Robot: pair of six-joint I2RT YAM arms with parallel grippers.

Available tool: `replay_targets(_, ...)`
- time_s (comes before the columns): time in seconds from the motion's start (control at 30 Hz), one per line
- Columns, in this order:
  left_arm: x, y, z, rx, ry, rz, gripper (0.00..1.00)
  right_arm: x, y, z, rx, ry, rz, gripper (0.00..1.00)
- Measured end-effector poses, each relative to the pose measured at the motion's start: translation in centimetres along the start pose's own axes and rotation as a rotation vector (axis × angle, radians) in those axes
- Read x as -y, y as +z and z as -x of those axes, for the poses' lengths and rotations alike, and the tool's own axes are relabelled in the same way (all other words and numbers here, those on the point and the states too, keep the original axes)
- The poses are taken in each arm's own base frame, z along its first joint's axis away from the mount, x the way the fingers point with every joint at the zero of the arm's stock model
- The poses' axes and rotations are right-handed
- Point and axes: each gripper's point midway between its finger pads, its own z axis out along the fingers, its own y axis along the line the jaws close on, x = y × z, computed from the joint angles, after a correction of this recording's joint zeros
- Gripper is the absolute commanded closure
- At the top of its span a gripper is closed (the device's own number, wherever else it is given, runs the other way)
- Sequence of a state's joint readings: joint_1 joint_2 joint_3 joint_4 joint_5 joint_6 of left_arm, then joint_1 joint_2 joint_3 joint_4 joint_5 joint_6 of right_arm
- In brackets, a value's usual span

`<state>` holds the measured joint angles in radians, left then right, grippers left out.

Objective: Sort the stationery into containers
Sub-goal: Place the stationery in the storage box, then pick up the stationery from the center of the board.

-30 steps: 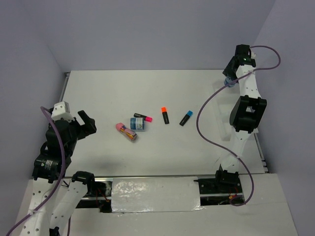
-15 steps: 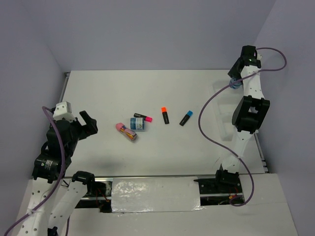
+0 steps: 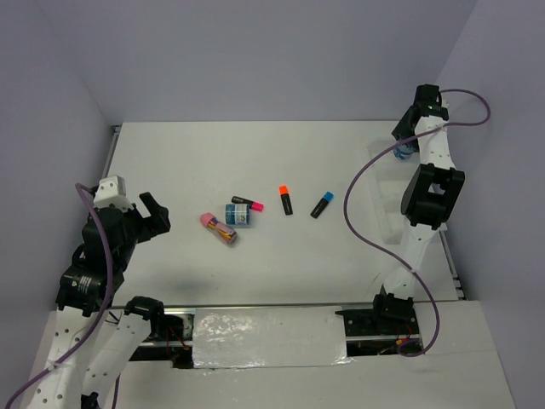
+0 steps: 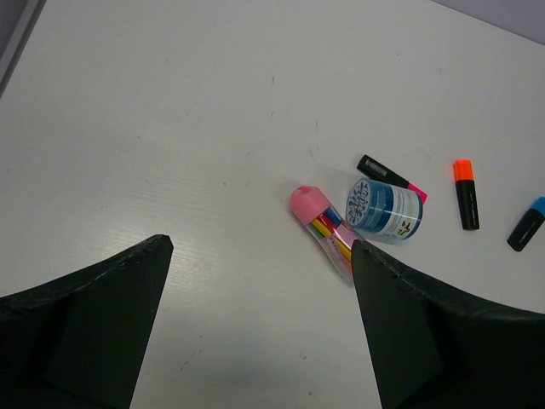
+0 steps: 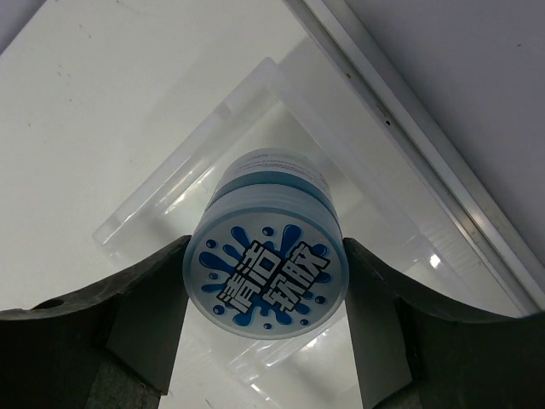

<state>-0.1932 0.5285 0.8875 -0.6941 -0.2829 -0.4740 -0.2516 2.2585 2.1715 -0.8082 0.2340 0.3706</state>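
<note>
Gripping a round blue-and-white tub [image 5: 266, 277] with the right fingers [image 5: 136, 328], pressed against both its sides, its lid with blue lettering facing the lens at frame centre. Held over a clear tray [image 5: 170, 170], the tray's rim slanting from lower left to top centre of the right wrist view; whether touching the tray floor, cannot tell. In the overhead view, far up at the right edge of the worktop [image 3: 213, 153]. Spread wide and holding nothing: the left fingers [image 4: 85, 328], dark in both lower corners of the left wrist view. Beyond them, right of centre on the worktop: a pink packet [image 4: 324, 232] with orange-yellow bits, just beside a second round tub [image 4: 385, 206] lying on its side; a pink-capped highlighter [image 4: 392, 177] close along the upper side of that tub; further right an orange-capped highlighter [image 4: 464, 194], and at the right edge a blue-capped highlighter [image 4: 528, 223], both apart from the cluster.
</note>
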Motion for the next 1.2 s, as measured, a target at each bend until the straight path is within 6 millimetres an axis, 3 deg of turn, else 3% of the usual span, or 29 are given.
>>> replay_targets(0.07, 0.0, 0.0, 0.0, -0.001, 0.0, 0.0, 0.01, 0.0, 0.5, -0.4, -0.011, -0.002, -0.002, 0.39)
replay_targets(0.27, 0.0, 0.0, 0.0, -0.001, 0.0, 0.0, 0.01, 0.2, 1.5, -1.6, -0.04, -0.004, -0.016, 0.18)
replay_targets(0.3, 0.0, 0.0, 0.0, -0.001, 0.0, 0.0, 0.01, 0.2, 1.5, -1.6, -0.041, -0.004, -0.016, 0.02)
replay_targets(0.63, 0.0, 0.0, 0.0, -0.001, 0.0, 0.0, 0.01, -0.7, 1.1, -0.9, -0.03, 0.011, 0.028, 0.0)
replay_targets(0.8, 0.0, 0.2, -0.1, -0.007, 0.002, 0.003, 0.01, -3.7, 0.1, -1.3, -0.057, 0.005, 0.164, 0.0)
replay_targets(0.9, 0.0, 0.4, -0.3, -0.02, 0.005, 0.01, 0.01, -7.3, -1.7, -1.6, -0.056, -0.019, 0.286, 0.0)
replay_targets(1.0, -0.1, 0.7, -0.5, -0.03, 0.009, 0.021, 0.01, -11.7, -5.0, -2.5, -0.046, -0.07, 0.409, 0.0)
replay_targets(1.1, -0.2, 1.2, -0.8, -0.052, 0.015, 0.031, 0.01, -15.6, -9.3, -5.1, -0.037, -0.151, 0.497, 0.0)
replay_targets(1.2, 0.0, 2.0, -1.3, -0.091, 0.026, 0.039, 0.01, -18.2, -13.5, -8.7, -0.033, -0.24, 0.549, 0.0)
